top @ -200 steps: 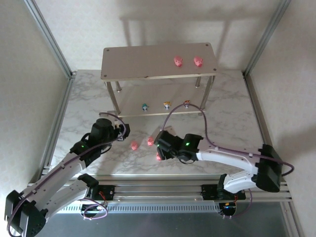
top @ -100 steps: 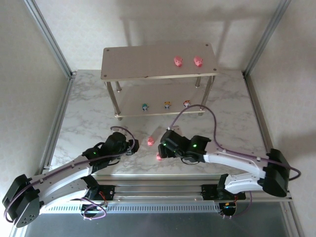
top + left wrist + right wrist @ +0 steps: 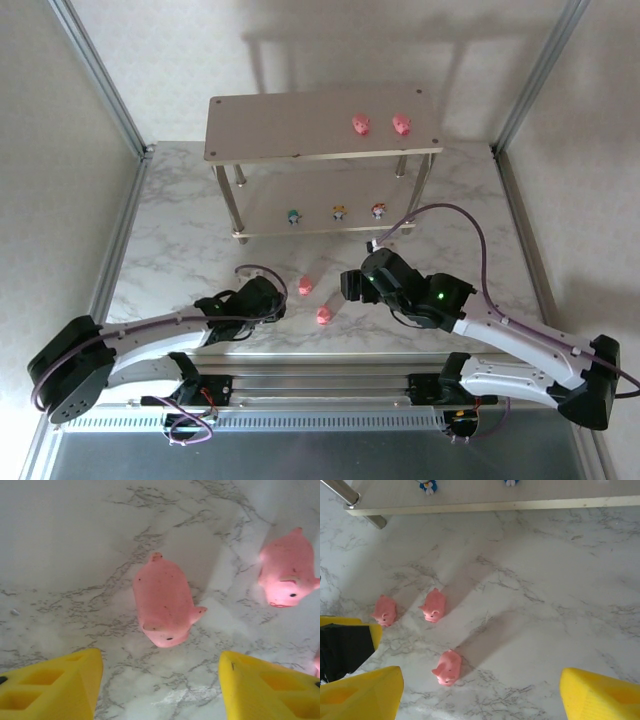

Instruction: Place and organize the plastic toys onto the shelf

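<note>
Note left claw [image 3: 160,682], swung in low from the left over the last second: open, gripping nothing. Find first pig [image 3: 165,602] just ahead of its tips, centred between the fingers, lying untouched on the counter [image 3: 65,540]. Find second pig [image 3: 287,577] ahead-right, apart.

Note right claw [image 3: 480,695], pulled back and raised in the same second: spread wide, empty. Find third pig [image 3: 447,666] just ahead-left of it.

Treat as a pick from the counter: expect a left grasp on first pig. Count three pigs not yet shelved.

Locate shelf [image 3: 280,125] well beyond both claws, with shelved pigs [image 3: 361,124] at top right and figurines [image 3: 339,212] on the lower board. Use the bare left of the top board. Keep clear of the near board edge, the legs and the neighbouring arm.
</note>
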You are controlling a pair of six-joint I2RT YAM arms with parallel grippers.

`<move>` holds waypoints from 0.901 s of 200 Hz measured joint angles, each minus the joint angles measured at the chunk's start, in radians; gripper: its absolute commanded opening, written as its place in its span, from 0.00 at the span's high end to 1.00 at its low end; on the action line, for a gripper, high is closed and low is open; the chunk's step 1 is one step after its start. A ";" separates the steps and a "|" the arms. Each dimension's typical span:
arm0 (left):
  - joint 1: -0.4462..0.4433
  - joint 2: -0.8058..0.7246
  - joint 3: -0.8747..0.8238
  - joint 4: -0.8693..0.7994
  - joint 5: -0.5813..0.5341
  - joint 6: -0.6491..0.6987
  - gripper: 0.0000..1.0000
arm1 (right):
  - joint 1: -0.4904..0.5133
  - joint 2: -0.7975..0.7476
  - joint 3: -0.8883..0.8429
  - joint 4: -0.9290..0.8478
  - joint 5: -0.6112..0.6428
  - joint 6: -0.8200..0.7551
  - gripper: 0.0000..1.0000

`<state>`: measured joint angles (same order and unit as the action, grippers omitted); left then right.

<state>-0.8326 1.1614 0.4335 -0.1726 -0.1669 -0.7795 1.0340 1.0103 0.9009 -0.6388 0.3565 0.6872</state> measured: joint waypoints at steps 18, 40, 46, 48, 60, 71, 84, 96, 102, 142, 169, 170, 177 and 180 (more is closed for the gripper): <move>0.000 0.025 0.024 0.001 -0.020 0.000 0.38 | -0.009 -0.015 0.000 0.000 0.003 -0.015 0.17; 0.000 0.053 0.055 0.008 -0.040 0.001 0.38 | -0.017 -0.032 0.000 0.004 0.005 -0.026 0.17; 0.000 0.061 0.060 0.013 -0.041 0.001 0.37 | -0.019 -0.035 0.000 0.006 0.008 -0.029 0.17; 0.000 0.064 0.062 0.014 -0.041 0.001 0.37 | -0.020 -0.036 0.000 0.007 0.008 -0.030 0.17; 0.000 0.084 0.071 0.020 -0.042 0.001 0.37 | -0.024 -0.040 -0.002 0.011 0.009 -0.035 0.16; 0.000 0.109 0.082 0.021 -0.043 0.001 0.37 | -0.029 -0.041 -0.006 0.015 0.010 -0.042 0.16; 0.000 0.142 0.090 0.024 -0.043 0.001 0.38 | -0.036 -0.041 -0.008 0.016 0.009 -0.047 0.16; 0.000 0.167 0.096 0.023 -0.043 0.002 0.39 | -0.043 -0.042 -0.010 0.021 0.007 -0.049 0.16; 0.000 0.180 0.098 0.023 -0.044 0.003 0.39 | -0.048 -0.043 -0.011 0.024 0.006 -0.049 0.16; 0.000 0.228 0.128 0.021 -0.066 0.020 0.43 | -0.082 -0.059 -0.024 0.035 -0.020 -0.058 0.16; 0.000 0.237 0.150 0.020 -0.078 0.028 0.44 | -0.107 -0.071 -0.035 0.045 -0.038 -0.060 0.16; 0.000 0.237 0.150 0.020 -0.079 0.028 0.44 | -0.108 -0.071 -0.035 0.045 -0.038 -0.060 0.16; 0.001 0.241 0.154 0.020 -0.081 0.031 0.45 | -0.113 -0.074 -0.039 0.048 -0.043 -0.061 0.16; 0.002 0.242 0.154 0.021 -0.082 0.032 0.45 | -0.115 -0.074 -0.041 0.049 -0.045 -0.060 0.16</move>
<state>-0.8307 1.4036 0.5880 -0.1520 -0.2485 -0.7479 0.9188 0.9360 0.8600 -0.5900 0.3119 0.6270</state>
